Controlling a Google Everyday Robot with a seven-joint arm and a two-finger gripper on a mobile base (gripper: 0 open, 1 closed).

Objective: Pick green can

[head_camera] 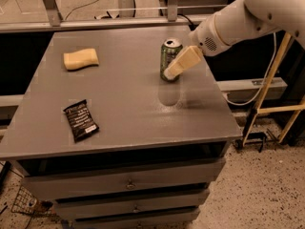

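The green can (167,55) stands upright on the grey table (119,104), right of centre toward the back; it has a silver top with a pull-tab. My gripper (173,70), tan and on a white arm that comes in from the upper right, is at the can's right side and overlaps its lower right part in view. The can stands on the table and is not lifted.
A yellow sponge (81,59) lies at the back left. A black snack packet (81,120) lies at the front left. The table's right edge is close to the can. Drawers (128,182) sit below the tabletop. A wooden frame (271,109) stands to the right.
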